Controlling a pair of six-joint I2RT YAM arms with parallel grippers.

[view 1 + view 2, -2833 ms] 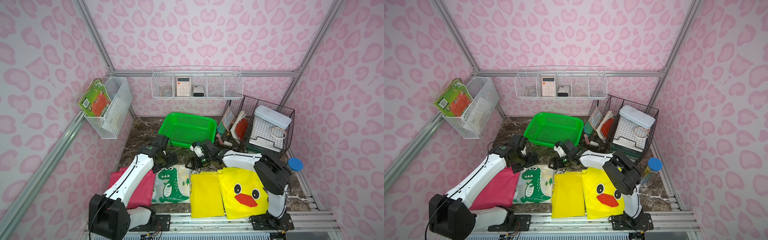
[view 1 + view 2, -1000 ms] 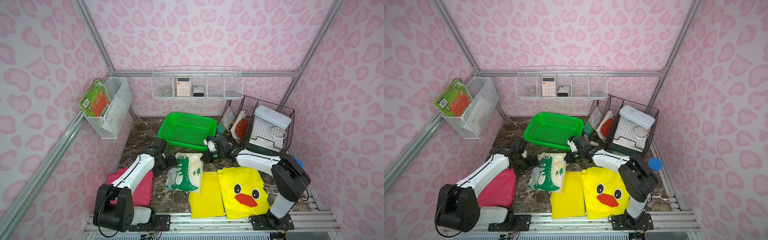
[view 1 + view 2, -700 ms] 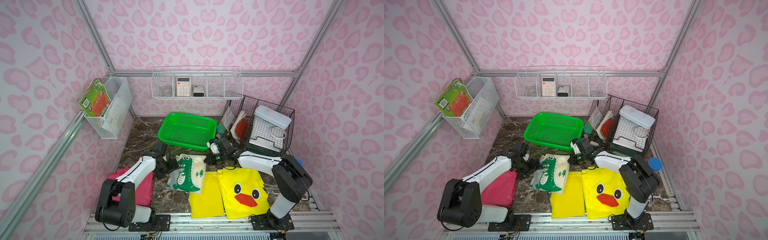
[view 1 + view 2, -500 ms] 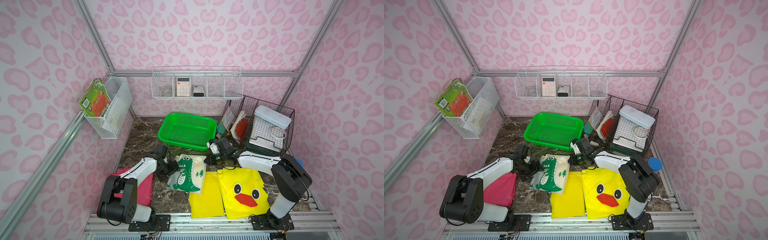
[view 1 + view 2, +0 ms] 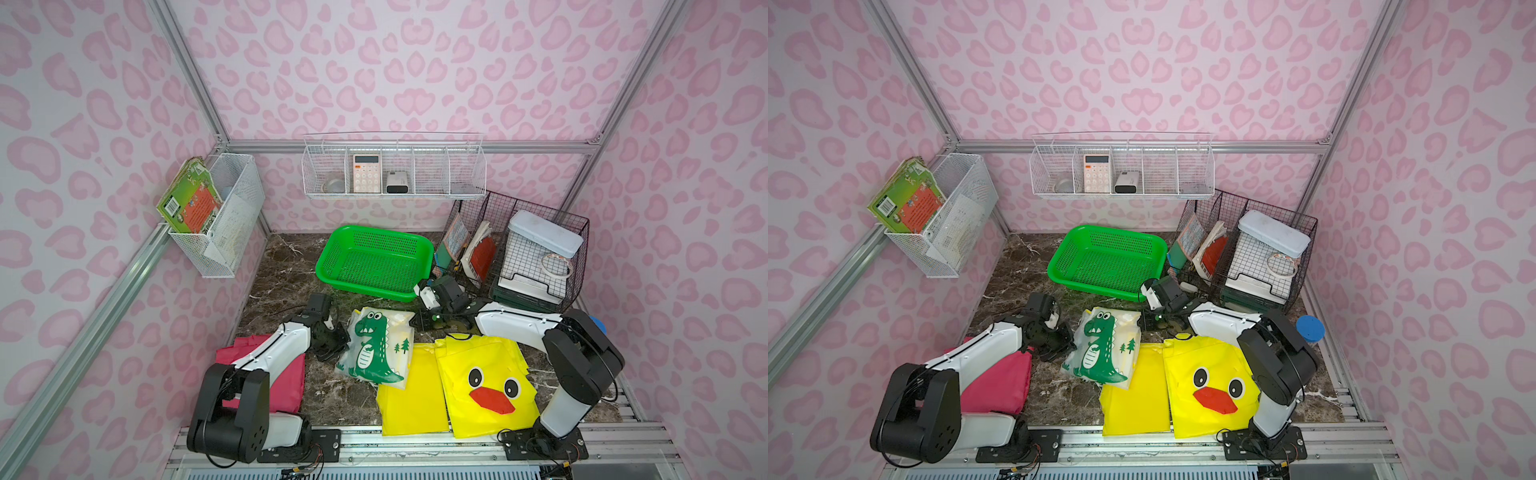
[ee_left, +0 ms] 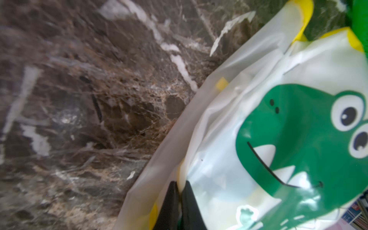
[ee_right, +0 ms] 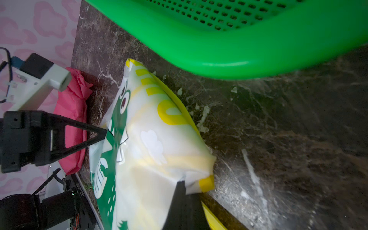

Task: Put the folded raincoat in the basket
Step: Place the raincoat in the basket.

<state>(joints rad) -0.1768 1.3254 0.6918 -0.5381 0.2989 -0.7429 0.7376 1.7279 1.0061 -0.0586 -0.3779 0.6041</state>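
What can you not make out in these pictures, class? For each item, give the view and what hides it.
- Both top views: the left arm covers part of the pink folded garment.
- A top view: the right arm hides nearly all of the blue-lidded container.
- Top views: print on the book in the wall basket is too small.
- Left wrist view: the frame edge cuts off the left gripper; only fingertips on the dinosaur raincoat show.

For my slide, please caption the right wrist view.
The right gripper, jaws shut, pinches the dinosaur raincoat near the green basket.
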